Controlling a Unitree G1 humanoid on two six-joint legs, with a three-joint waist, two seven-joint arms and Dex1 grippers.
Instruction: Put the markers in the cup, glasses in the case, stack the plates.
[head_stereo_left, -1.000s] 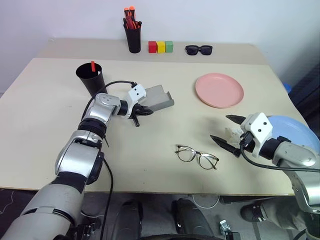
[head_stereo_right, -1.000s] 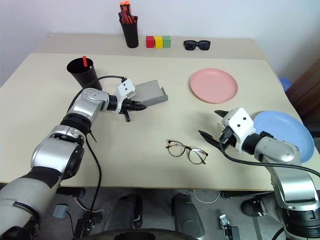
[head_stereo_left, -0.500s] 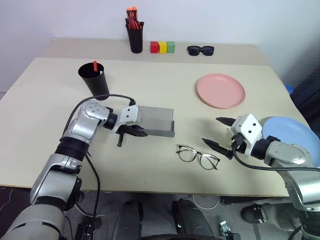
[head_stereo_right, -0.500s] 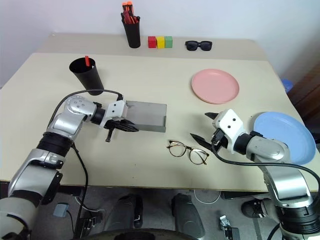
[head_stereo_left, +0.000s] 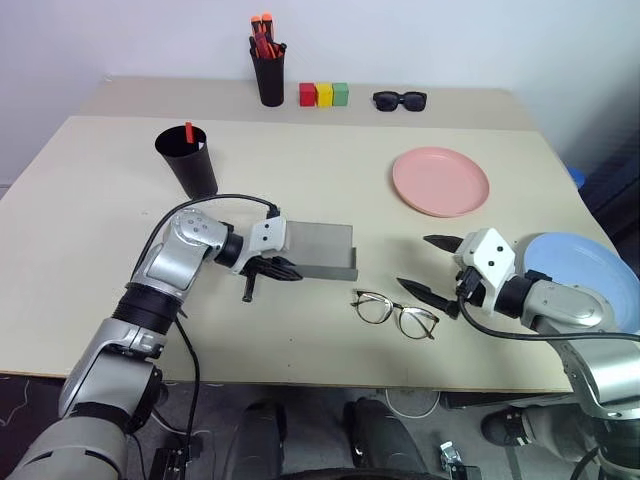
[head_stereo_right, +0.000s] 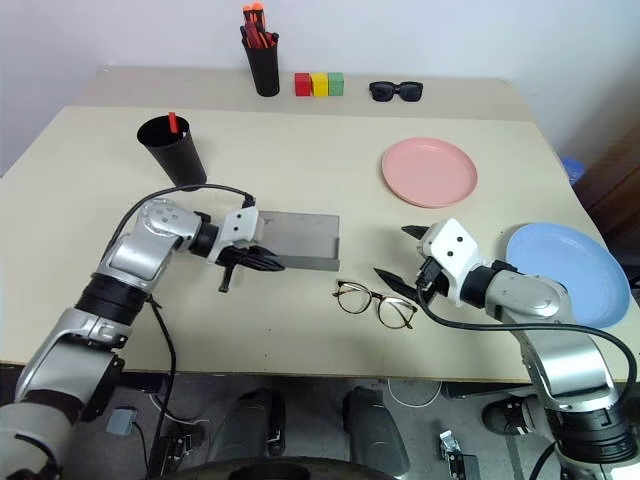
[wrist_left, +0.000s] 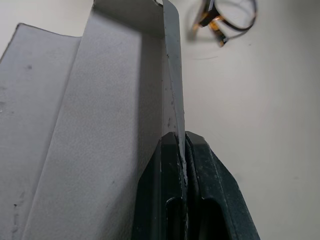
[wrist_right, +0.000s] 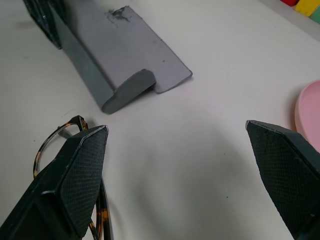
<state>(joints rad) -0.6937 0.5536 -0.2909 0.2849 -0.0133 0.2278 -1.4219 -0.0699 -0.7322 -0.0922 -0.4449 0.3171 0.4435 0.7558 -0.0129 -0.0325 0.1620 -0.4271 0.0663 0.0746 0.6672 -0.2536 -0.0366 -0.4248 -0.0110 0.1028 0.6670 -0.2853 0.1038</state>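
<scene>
The grey case lies opened out on the table's middle, and my left gripper is shut on its near edge; the left wrist view shows both fingers pinching the case's thin wall. The wire-framed glasses lie just right of the case's near corner. To their right, slightly above the table, my right gripper stands wide open and holds nothing. A red-capped marker stands in the black cup at the left. The pink plate lies far right, the blue plate at the right edge.
Along the back edge stand a black pen holder with orange-capped markers, three coloured blocks and black sunglasses. A black cable loops from my left arm. The right wrist view shows the case ahead and the glasses beside one finger.
My left gripper has drawn the case back toward the near edge and laid it flat by the glasses. My right gripper has edged left toward the glasses, still open.
</scene>
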